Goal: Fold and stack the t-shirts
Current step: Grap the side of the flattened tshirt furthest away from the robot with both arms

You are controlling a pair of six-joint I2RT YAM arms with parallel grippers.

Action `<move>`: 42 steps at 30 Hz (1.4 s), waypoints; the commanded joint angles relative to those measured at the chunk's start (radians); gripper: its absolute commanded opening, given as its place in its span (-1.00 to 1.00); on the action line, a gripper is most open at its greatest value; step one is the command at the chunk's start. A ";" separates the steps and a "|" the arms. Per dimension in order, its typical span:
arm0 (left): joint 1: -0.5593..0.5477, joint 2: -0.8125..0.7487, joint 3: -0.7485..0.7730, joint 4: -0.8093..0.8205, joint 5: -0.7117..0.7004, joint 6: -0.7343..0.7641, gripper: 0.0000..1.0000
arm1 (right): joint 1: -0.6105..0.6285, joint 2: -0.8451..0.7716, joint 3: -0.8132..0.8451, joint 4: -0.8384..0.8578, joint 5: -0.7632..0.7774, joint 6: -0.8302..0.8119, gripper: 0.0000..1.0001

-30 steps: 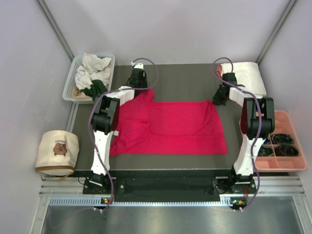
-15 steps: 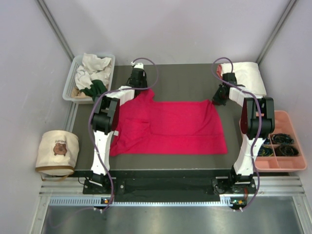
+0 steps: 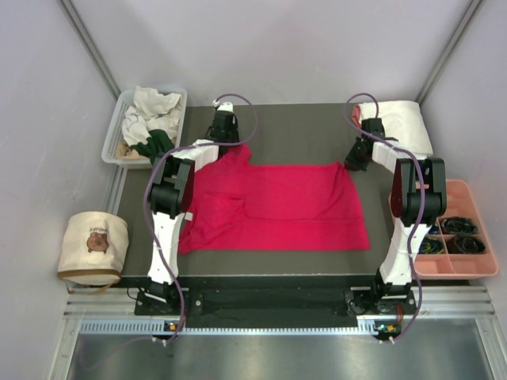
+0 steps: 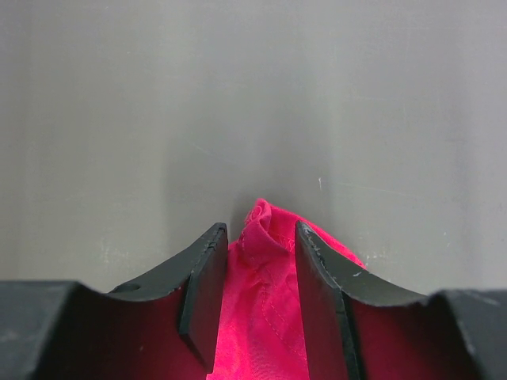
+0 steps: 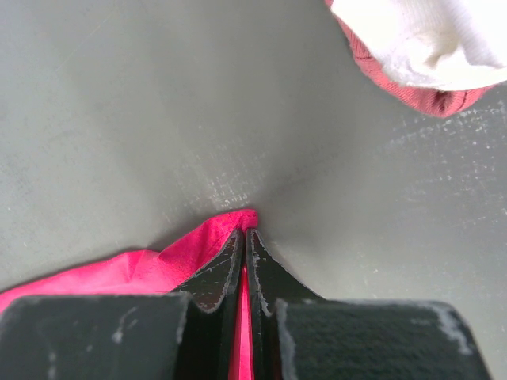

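Note:
A crimson-red t-shirt lies spread flat on the dark table, its left side folded over. At its far left corner my left gripper stands open, jaws apart on either side of a bunched fold of the red t-shirt. My right gripper is shut on the far right corner of the red t-shirt, low on the table. Folded t-shirts, cream-white over salmon-pink, lie at the back right. Cream and dark green t-shirts sit crumpled in a bin.
The clear bin stands off the table's back left corner. A round beige bear-print bag sits left of the table. A pink compartment tray holding dark items is at the right edge.

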 commanded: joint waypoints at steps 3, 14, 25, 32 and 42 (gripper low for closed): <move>0.001 -0.050 0.039 0.023 -0.014 -0.008 -0.11 | -0.011 0.044 0.008 -0.028 -0.003 -0.007 -1.00; 0.001 -0.084 0.043 0.017 -0.015 -0.015 -0.09 | -0.010 0.047 0.011 -0.029 -0.006 -0.009 -1.00; 0.001 -0.067 0.041 0.014 -0.022 -0.011 -0.15 | -0.010 0.047 0.011 -0.029 -0.008 -0.007 -1.00; 0.001 -0.059 0.041 0.011 -0.035 -0.009 -1.00 | -0.010 0.046 0.011 -0.029 -0.009 -0.009 -1.00; 0.001 -0.141 -0.006 -0.005 -0.069 0.011 -1.00 | -0.010 0.029 -0.009 -0.009 -0.012 -0.009 -1.00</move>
